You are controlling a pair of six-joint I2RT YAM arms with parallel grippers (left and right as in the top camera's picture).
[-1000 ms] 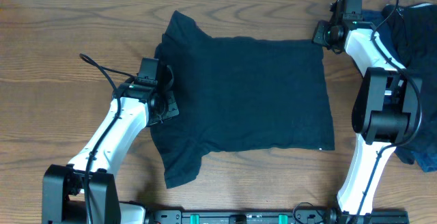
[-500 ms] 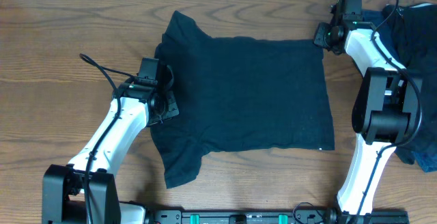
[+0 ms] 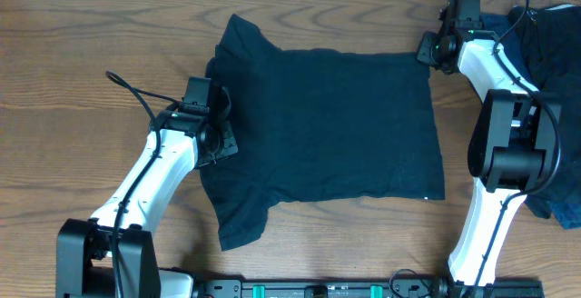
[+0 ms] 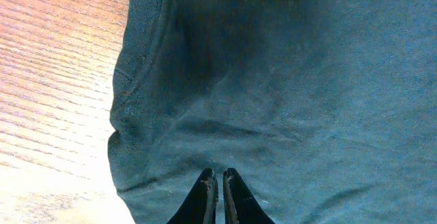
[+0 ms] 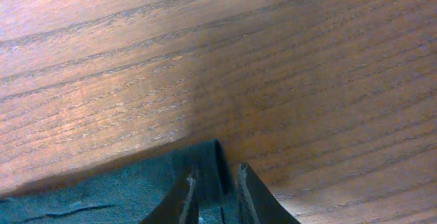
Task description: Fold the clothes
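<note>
As the dark blue shirt (image 3: 336, 125) lies spread out flat in the middle of the table (image 3: 73, 44), each arm reaches in to one edge of it. The shirt's two short sleeves are on the left side. One sleeve is at the far side and one is at the near side. The rest of the shirt makes a big smooth square with only small wrinkles.

The left arm (image 3: 154, 171) comes in from the near left corner. Its end sits at the left edge of the shirt, between the two sleeves. In the left wrist view the left fingers (image 4: 205, 195) are pressed together, with just a thin line between them. Their tips are held above the cloth, close to a thick stitched edge. I cannot tell if any cloth is pinched between them.

The right arm (image 3: 495, 71) bends up along the right side of the table. Its end is at the far right corner of the shirt. In the right wrist view the right fingers (image 5: 183, 198) are a little apart. The corner of the shirt lies in the gap between them, on the wood.

A pile (image 3: 556, 25) of more dark clothes sits along the right edge of the table, behind the right arm. It is near the shirt but not on it.
</note>
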